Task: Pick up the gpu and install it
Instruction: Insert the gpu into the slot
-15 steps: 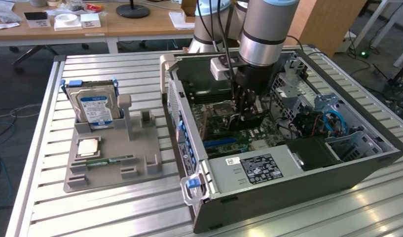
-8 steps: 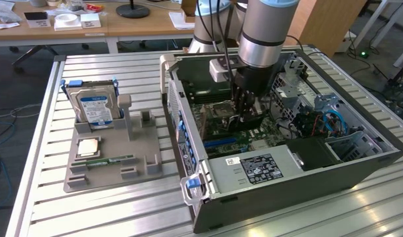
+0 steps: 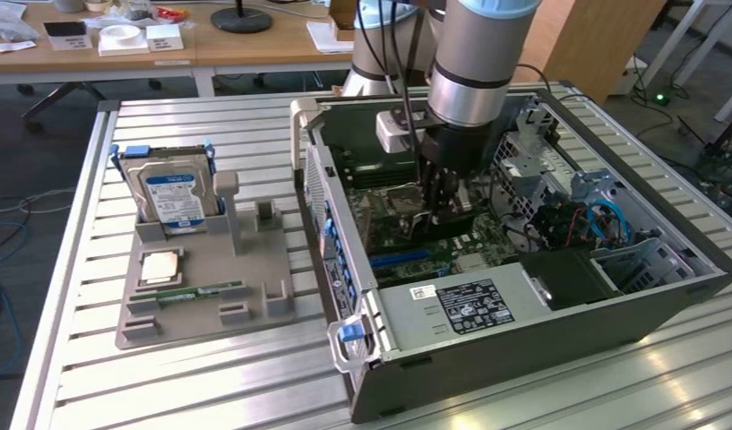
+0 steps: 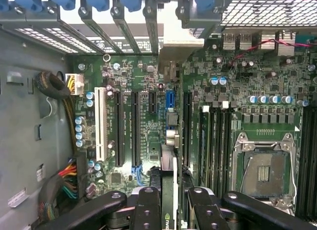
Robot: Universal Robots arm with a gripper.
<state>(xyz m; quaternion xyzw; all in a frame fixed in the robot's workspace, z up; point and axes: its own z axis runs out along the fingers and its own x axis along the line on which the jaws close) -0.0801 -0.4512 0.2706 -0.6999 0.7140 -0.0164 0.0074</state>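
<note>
Gripper [image 4: 171, 194] is clamping the gpu [image 4: 169, 164] edge-on, jaws partly closed, above the motherboard [image 4: 237, 76]; seating well means keeping it square to the slot.

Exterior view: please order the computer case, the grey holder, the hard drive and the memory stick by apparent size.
Largest to smallest:
1. computer case
2. grey holder
3. hard drive
4. memory stick
</note>
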